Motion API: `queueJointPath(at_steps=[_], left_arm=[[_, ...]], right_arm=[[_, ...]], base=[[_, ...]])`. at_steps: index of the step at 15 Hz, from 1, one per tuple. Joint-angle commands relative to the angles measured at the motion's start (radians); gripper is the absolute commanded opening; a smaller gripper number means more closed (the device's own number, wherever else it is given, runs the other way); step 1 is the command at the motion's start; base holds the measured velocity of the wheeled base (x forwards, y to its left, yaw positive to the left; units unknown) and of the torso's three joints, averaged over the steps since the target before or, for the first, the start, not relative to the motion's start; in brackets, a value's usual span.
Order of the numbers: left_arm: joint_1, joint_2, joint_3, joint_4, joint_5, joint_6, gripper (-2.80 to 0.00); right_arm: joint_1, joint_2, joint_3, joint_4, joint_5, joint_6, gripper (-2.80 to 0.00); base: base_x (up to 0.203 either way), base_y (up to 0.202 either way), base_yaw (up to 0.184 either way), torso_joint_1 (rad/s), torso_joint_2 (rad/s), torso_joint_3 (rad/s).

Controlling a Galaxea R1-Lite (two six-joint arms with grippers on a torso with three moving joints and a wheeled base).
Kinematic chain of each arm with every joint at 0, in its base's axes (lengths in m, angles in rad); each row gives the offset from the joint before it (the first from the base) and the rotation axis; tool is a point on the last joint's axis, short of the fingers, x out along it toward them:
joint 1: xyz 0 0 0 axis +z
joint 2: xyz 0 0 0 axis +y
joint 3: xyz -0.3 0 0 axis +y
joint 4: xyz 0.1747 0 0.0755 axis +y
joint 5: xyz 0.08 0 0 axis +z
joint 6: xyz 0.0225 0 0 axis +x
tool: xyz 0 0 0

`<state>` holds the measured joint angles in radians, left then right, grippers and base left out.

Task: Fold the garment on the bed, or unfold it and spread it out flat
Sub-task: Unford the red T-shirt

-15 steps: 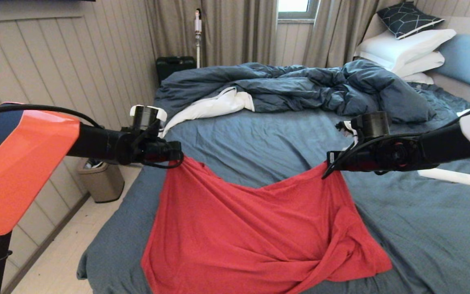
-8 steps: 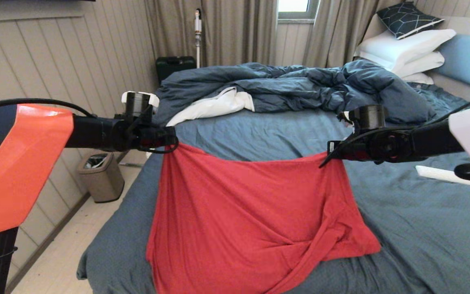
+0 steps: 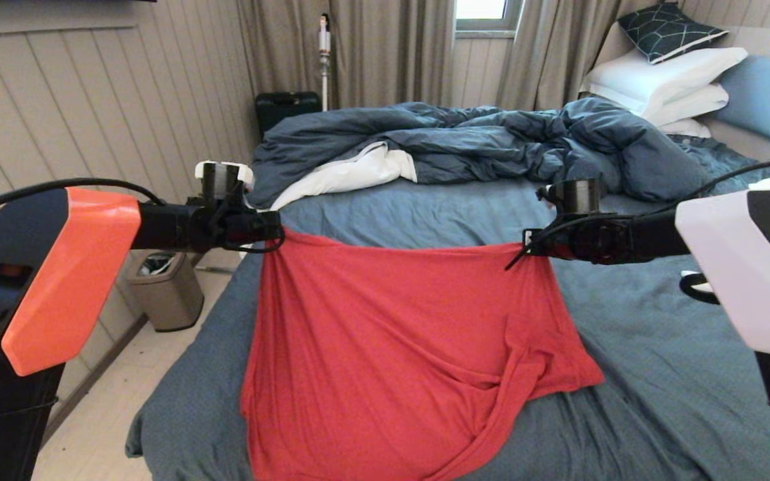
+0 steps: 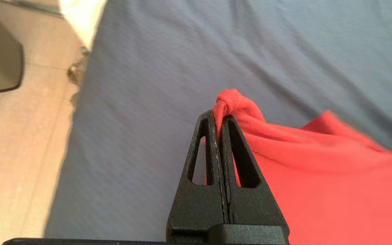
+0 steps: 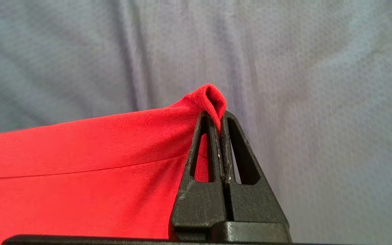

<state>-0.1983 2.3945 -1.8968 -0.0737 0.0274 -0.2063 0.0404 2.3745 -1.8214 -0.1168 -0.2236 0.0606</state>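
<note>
Holding the garment (image 3: 392, 334) stretched over the bed (image 3: 659, 347), far edge lifted, near half draped at 6 o'clock. Thin soft jersey, light, sags and twists; edge corners are my best hold. Left gripper (image 3: 279, 230) at 9 o'clock and right gripper (image 3: 515, 257) at 3 o'clock are both clamped on it. Versus a second ago: top edge pulled taut, sag gone.

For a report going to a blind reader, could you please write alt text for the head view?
Two robot arms hold a red T-shirt by its upper corners, stretched between the left gripper and right gripper, both shut on the cloth; its lower part lies creased on the bed. Behind are a rumpled dark blue duvet and white pillows.
</note>
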Motion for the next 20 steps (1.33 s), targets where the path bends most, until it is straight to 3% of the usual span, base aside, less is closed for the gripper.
queueJointPath(at_steps=[1,7,8,20], left_arm=[[0.012,0.031,-0.003,-0.009,-0.014,0.008,-2.8],[0.025,0.052,-0.005,-0.031,-0.046,0.042,-2.8],[0.027,0.055,-0.005,-0.034,-0.053,0.042,-2.8],[0.028,0.071,-0.004,-0.032,-0.058,0.065,-2.8]], right_arm=[[0.0,0.073,-0.058,0.0,-0.012,-0.002,-2.8],[-0.01,0.12,-0.097,-0.001,-0.028,-0.038,-2.8],[-0.01,0.124,-0.105,0.0,-0.028,-0.038,0.0],[-0.014,0.087,-0.107,0.0,-0.026,-0.036,0.0]], base=[[0.0,0.0,0.0,0.0,0.0,0.0],[0.0,0.0,0.0,0.0,0.0,0.0],[0.0,0.0,0.0,0.0,0.0,0.0],[0.0,0.0,0.0,0.0,0.0,0.0]])
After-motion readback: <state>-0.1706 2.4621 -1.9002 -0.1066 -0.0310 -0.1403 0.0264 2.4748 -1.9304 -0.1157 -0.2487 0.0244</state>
